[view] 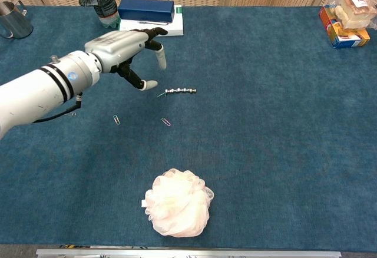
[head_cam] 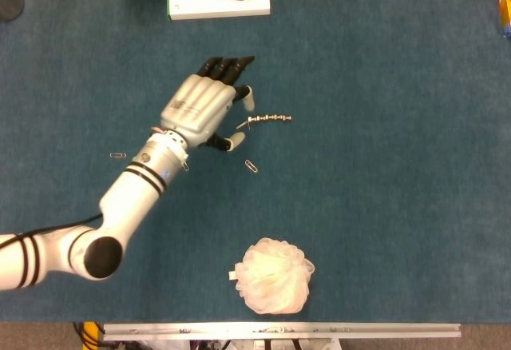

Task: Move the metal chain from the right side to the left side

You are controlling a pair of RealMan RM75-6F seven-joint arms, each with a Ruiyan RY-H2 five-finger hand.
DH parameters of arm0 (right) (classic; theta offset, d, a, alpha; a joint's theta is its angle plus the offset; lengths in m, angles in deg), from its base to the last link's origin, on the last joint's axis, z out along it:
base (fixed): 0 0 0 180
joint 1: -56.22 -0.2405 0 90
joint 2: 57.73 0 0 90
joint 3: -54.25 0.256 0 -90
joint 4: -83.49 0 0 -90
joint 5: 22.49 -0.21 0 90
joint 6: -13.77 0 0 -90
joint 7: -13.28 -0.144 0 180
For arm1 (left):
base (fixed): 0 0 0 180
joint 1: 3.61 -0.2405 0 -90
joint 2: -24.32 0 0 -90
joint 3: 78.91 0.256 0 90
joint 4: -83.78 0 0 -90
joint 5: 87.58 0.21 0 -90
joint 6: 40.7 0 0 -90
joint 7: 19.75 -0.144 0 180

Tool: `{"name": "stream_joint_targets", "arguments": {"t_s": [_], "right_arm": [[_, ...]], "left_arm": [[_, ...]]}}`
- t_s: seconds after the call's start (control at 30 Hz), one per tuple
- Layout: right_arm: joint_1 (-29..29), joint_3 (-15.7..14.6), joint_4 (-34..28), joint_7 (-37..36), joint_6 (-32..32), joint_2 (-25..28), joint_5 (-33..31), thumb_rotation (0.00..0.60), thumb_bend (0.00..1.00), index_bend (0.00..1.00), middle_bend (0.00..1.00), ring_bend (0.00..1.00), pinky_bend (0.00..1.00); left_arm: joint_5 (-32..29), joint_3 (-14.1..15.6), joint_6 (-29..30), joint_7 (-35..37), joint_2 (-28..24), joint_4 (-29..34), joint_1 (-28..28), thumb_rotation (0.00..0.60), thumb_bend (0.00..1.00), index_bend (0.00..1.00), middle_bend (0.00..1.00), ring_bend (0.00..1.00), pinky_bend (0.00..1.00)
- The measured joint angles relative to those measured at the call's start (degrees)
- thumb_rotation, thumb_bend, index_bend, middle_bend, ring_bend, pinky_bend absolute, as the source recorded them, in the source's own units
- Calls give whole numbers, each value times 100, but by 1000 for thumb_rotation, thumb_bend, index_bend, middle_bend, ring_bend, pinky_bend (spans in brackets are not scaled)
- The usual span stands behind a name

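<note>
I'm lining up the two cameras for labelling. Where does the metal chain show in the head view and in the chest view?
Head view: the metal chain lies just above centre, right of the left robot hand, untouched.
Chest view: the metal chain lies left of centre in the upper half, right of the same robot hand.
Shared landmark: the pale bath pouf, near the table's front edge, below the chain.

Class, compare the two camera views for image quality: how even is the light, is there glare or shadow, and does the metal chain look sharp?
Head view: flat, even light, the left hand throws no hard shadow, and the metal chain is small but sharp. Chest view: equally even, a soft sheen on the left hand's casing, and the metal chain shows crisp beads.
</note>
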Motion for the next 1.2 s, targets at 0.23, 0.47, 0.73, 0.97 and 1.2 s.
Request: {"name": "stream_joint_targets", "arguments": {"t_s": [0.23, 0.47, 0.73, 0.97, 1.2], "right_arm": [[79, 0, 119, -189, -20, 17, 11, 600, 32, 266, 109, 0, 36], [153, 4, 271, -362, -33, -17, 7, 600, 32, 266, 109, 0, 35], [179, 24, 416, -509, -98, -74, -1, 600, 32, 271, 109, 0, 36], [173, 57, 473, -596, -130, -98, 14, 600, 32, 282, 109, 0, 35], [181, 88, 479, -632, -102, -91, 42, 600, 31, 282, 109, 0, 36]], "left_arm": [[-402, 51, -96, -172, 449, -478, 388, 600, 281, 378, 0, 0, 28], [-646, 53, -151, -230, 744, -844, 656, 600, 281, 378, 0, 0, 27], [-877, 83, -250, -284, 983, -1357, 882, 600, 281, 378, 0, 0, 28], [-957, 28, -301, -136, 1183, -1683, 1013, 600, 281, 389, 0, 0, 28], [-942, -19, -330, 58, 1252, -1759, 1050, 600, 281, 421, 0, 0, 28]]}}
